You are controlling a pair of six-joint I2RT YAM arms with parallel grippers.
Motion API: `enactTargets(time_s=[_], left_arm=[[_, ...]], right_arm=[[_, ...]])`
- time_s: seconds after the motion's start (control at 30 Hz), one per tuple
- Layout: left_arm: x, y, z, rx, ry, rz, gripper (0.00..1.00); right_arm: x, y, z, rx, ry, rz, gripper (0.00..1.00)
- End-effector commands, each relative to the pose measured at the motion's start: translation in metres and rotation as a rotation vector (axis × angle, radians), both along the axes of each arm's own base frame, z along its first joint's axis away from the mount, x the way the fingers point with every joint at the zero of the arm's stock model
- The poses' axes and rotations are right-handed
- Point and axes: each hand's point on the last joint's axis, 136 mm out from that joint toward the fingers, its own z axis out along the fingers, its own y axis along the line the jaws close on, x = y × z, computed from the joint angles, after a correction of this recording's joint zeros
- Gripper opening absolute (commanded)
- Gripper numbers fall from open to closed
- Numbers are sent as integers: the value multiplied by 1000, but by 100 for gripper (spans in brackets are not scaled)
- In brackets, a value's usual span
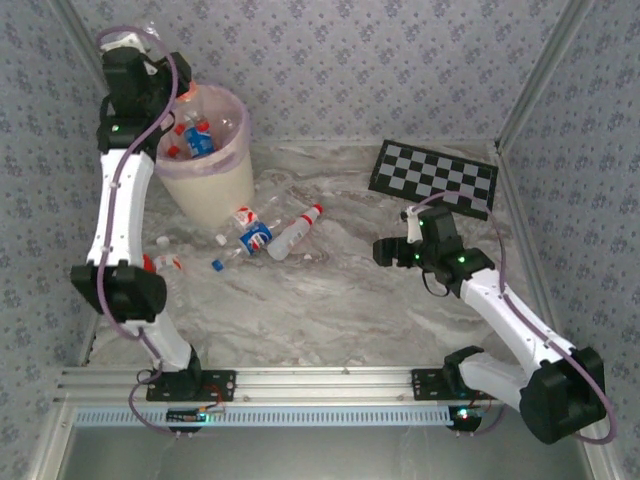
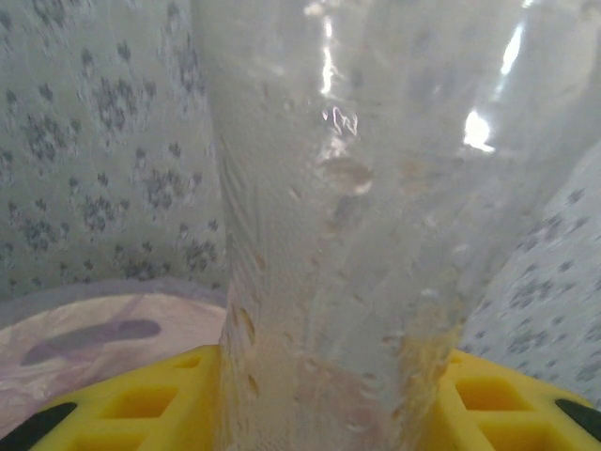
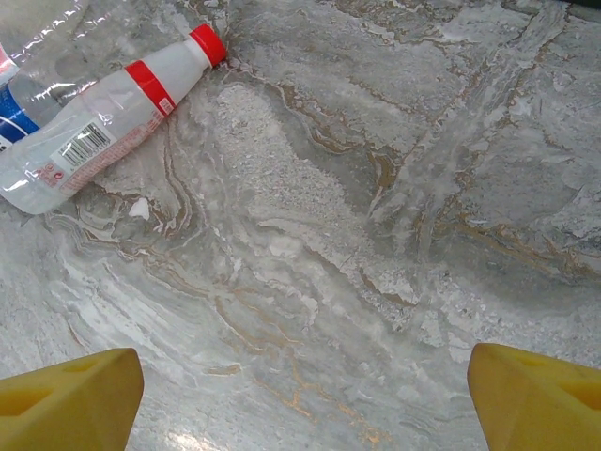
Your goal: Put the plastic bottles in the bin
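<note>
Where the left hand [image 1: 137,50] is raised at the far left corner, we see it grasping a clear plastic bottle [image 2: 357,207]. In the left wrist view its yellow fingers [image 2: 141,406] sit against both sides of the bottle's body, which stands between them and hides much of the patterned wall [image 2: 94,141] behind. Just beside and below this hand stands the round cream-white plastic bin [image 1: 215,190], with a pale pink-lilac bag [image 2: 84,329] folded over its rim. We cannot tell if the held bottle is exactly over the opening or a little outside the rim. Inside the bin lie several bottles with blue labels and red caps [image 1: 198,135].

The right hand [image 3: 300,413] is released: its two yellow fingertips [image 3: 66,399] stand wide apart, with the grey marbled counter [image 3: 376,235] seen between them. It hovers above the counter. Near it, up and to the left in its wrist view, lies a clear bottle with a red cap and red band [image 3: 103,132], and a blue-labelled bottle [image 3: 14,117] is just beside that one. In the top view these belong to a loose group of bottles [image 1: 255,238] lying on the counter just in front of the bin, and one more bottle [image 1: 165,265] lies beside the left arm [image 1: 120,210]. A black-and-white checkerboard [image 1: 435,180] lies at the far right, well apart from the bottles.
</note>
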Motion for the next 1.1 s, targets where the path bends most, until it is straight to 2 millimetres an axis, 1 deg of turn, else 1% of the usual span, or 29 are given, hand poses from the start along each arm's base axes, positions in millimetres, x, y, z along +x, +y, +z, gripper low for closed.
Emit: enactTargets(time_s=[0.0,0.13,0.17,0.2,0.27,0.33,0.4,0.43,0.47,0.5,0.57,0.63,0.7,0.73,0.77,0.83,0.9,0.97,1.03,1.07], left_arm=[[8,-8,-23,85,105,-68,22],[16,-23,-63,91,233,-160,27],[15,-24,-79,102,288,-172,29],[14,-26,-90,114,323,-182,30],[10,-26,-114,133,399,-194,34],[7,-23,-129,160,439,-191,39],[3,-17,-129,176,445,-169,44],[2,-15,-122,178,429,-168,52],[0,-16,-113,184,405,-174,61],[-1,-16,-104,192,379,-177,69],[-5,-15,-79,220,322,-179,90],[-9,-13,-57,243,276,-172,99],[-11,-10,-39,270,244,-154,99],[-11,-6,-32,284,231,-136,98],[-11,-3,-26,295,221,-118,93],[-6,-2,-25,295,215,-110,82],[1,-7,-37,280,236,-133,71],[7,-7,-59,284,295,-132,59],[12,-8,-84,285,361,-139,51],[14,-9,-96,285,390,-144,49]], right_arm=[[-9,-5,-3,-2,26,-12,92],[-10,-7,-3,-5,27,-14,92],[-10,-7,-3,-5,26,-12,92],[-10,-7,-3,-3,26,-12,92],[-9,-6,-3,-1,27,-9,92],[-7,-5,-1,0,25,-7,92],[-7,-4,-1,-4,27,-2,92],[-6,-5,0,-8,28,-2,92],[-5,-5,0,-11,28,0,92],[-5,-5,0,-13,28,-1,92],[-3,-4,-1,-10,29,-1,92],[-2,-3,-2,-4,32,-3,92],[-2,-2,-3,3,35,-3,92],[-2,-2,-5,3,37,-3,92],[-2,-2,-6,3,39,-5,92],[-2,-2,-7,4,41,-5,92],[-3,-1,-9,5,44,-3,92],[-3,-1,-9,7,46,-2,92],[-4,0,-9,11,45,1,92],[-5,-1,-9,10,45,0,92]])
